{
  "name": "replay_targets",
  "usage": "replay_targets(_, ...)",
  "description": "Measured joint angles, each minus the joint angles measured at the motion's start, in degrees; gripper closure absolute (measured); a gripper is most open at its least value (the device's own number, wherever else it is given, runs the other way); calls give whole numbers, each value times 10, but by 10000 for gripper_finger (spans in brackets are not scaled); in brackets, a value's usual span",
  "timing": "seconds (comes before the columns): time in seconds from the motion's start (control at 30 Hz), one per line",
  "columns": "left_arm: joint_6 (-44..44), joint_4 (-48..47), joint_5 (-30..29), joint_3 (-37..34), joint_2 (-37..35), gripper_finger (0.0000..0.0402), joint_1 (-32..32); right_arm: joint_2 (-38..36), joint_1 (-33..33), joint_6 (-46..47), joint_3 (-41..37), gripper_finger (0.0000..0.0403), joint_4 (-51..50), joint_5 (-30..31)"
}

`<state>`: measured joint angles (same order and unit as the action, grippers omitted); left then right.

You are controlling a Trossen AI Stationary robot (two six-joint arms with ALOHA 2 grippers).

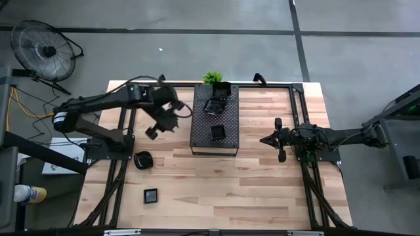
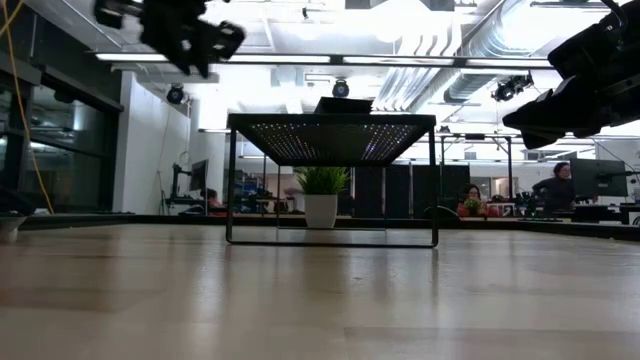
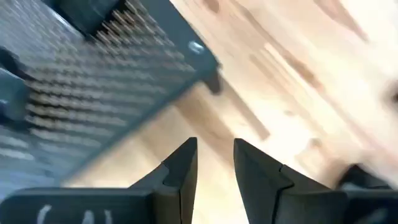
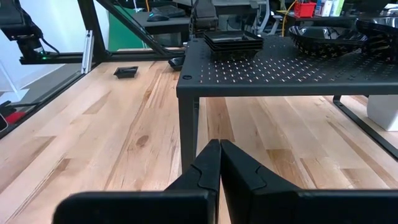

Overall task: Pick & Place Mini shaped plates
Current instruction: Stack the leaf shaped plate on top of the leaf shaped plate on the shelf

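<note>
Small glossy black mini shaped plates lie on the perforated top of the dark tray (image 1: 197, 128): a square one (image 1: 221, 90), a wavy-rimmed one (image 1: 213, 106) and another square one (image 1: 217, 132). Two more rest on the wooden table: a rounded one (image 1: 143, 159) and a square one (image 1: 151, 195). My left gripper (image 1: 154, 131) hovers high above the table, just left of the tray, open with nothing between its fingers (image 3: 216, 155). My right gripper (image 1: 264, 139) waits right of the tray, shut (image 4: 219, 152) and holding nothing.
The tray (image 2: 330, 135) stands on thin legs, with free room under it. A small green plant (image 1: 212, 78) in a white pot sits at the tray's far edge. Black frame rails (image 1: 118, 177) run along the table's sides. Bare wood lies toward the near edge.
</note>
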<state>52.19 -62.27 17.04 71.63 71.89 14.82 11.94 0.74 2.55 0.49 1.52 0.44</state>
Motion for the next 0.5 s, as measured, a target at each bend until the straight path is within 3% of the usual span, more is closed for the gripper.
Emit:
replay_targets(0.23,-183,-2,-62,-129,-62,301,-104,0,0,0,0,398,0,0)
replay_targets(0.5,-453,55,-153,-277,-126,301,-296,0,0,0,0,398,0,0)
